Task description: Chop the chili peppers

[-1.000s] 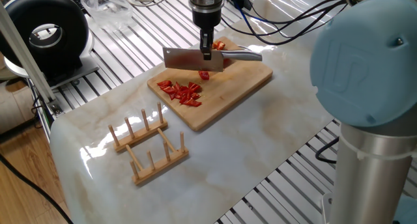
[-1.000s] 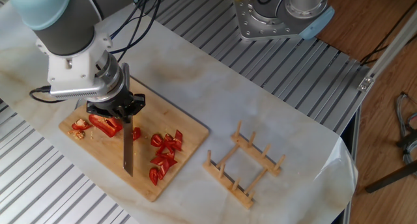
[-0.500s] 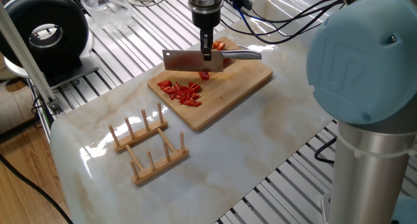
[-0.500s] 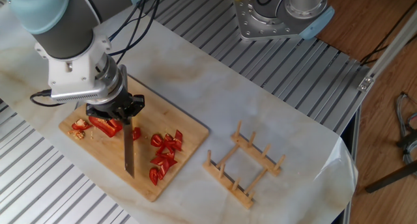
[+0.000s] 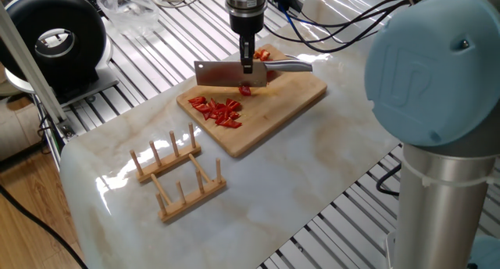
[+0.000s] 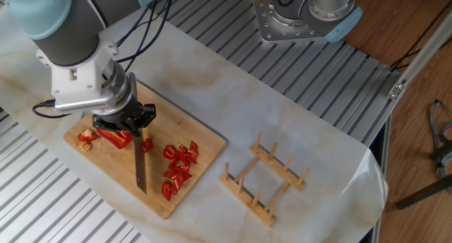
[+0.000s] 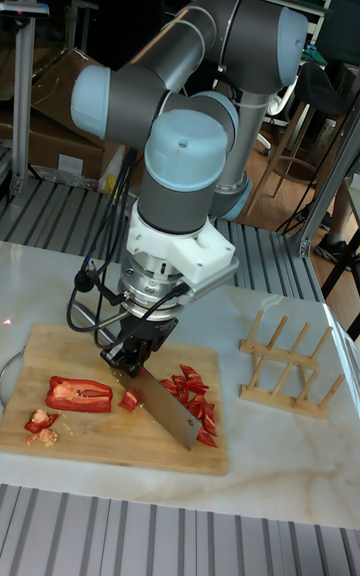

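Around the cutting board (image 6: 198, 140), the marble top is open on the side toward the wooden rack (image 6: 265, 178), which stands a narrow gap away. On the board, the gripper (image 7: 135, 354) and its knife (image 6: 140, 165) block the middle, between the uncut pepper piece (image 7: 79, 393) and the chopped bits (image 6: 178, 167)

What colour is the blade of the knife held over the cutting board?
Plain silver-grey metal; the flat rectangular knife blade shows best in one fixed view, where it faces the camera broadside.
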{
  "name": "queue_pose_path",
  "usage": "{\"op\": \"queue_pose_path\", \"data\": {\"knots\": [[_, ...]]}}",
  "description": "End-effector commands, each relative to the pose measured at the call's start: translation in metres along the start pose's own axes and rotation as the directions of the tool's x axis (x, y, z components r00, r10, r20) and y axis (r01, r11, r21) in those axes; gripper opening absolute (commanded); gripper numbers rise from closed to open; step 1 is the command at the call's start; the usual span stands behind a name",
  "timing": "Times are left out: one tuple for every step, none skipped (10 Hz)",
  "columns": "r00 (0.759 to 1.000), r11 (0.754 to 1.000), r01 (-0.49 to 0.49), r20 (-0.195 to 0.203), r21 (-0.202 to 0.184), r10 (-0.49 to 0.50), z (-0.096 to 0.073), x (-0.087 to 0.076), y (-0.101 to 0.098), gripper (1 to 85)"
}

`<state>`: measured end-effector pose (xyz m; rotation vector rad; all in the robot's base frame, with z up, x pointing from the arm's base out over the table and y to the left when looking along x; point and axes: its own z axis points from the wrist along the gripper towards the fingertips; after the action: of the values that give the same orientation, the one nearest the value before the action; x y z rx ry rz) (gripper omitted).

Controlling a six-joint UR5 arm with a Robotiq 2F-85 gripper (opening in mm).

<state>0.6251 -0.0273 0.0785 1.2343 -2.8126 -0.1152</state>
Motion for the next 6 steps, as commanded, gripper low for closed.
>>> {"op": "queue_pose_path", "data": {"knots": [[1.000,1.000,0.006,0.015,-0.019,-0.006,-0.0020,-0.0004,0.0038,1.3],[1.000,1.000,0.006,0.018,-0.021,-0.006,-0.0026,-0.0004,0.0051,1.3],[1.000,1.000,0.008,0.021,-0.019,-0.007,-0.0027,-0.0012,0.0049,1.3],[1.000,1.000,0.009,0.021,-0.019,-0.009,-0.0026,-0.0012,0.0048,1.3],[1.000,1.000,0.010,0.022,-0.020,-0.009,-0.0030,-0.0012,0.0054,1.3],[1.000,1.000,0.009,0.028,-0.025,-0.008,-0.0034,-0.0023,0.0070,1.3]]}}
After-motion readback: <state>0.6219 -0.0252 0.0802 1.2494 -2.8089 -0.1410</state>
